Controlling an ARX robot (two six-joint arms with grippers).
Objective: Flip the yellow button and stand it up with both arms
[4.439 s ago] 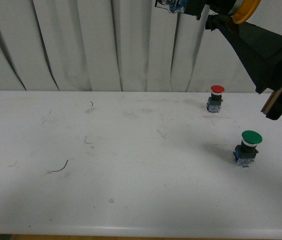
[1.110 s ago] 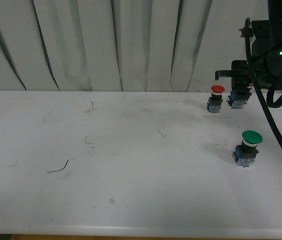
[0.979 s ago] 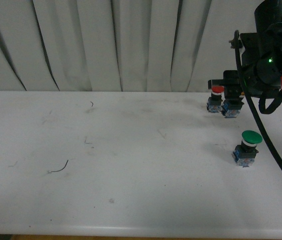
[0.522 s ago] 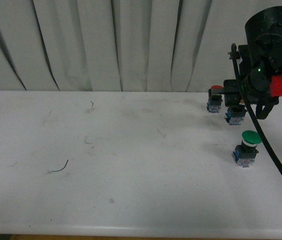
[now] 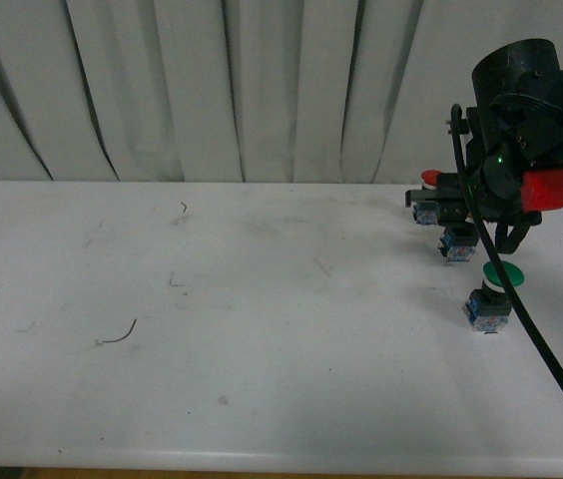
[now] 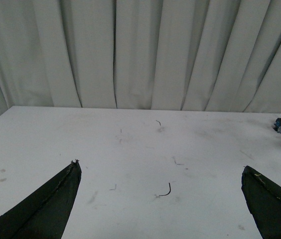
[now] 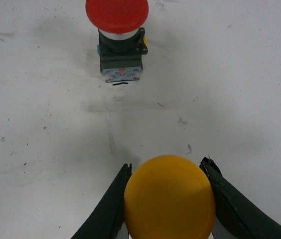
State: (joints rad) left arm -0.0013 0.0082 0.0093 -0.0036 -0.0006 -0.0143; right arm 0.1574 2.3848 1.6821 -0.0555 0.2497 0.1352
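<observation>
1. My right gripper (image 5: pixel 463 222) is clenched on the yellow button (image 7: pixel 169 199). The cap sits between my two fingers (image 7: pixel 106 211), one pressed against each side.
2. The cap faces the wrist camera. In the front view the blue-grey base sticks out below the gripper, pointing down at the table (image 5: pixel 262 299). I can't tell whether the base touches the surface.
3. Front view: the yellow button is over the far-right part of the table, about 2 o'clock from table centre.
4. It sits between the other two. The red button (image 5: pixel 428 180) is near, at roughly 11 o'clock from it. The green button (image 5: pixel 501 275) is near, at roughly 5 o'clock. It touches neither.
5. My right arm partly covers the red button in the front view.
6. My left gripper (image 6: pixel 160 167) is released, fingers spread wide, above the table. Its camera shows the red button well away.
</observation>
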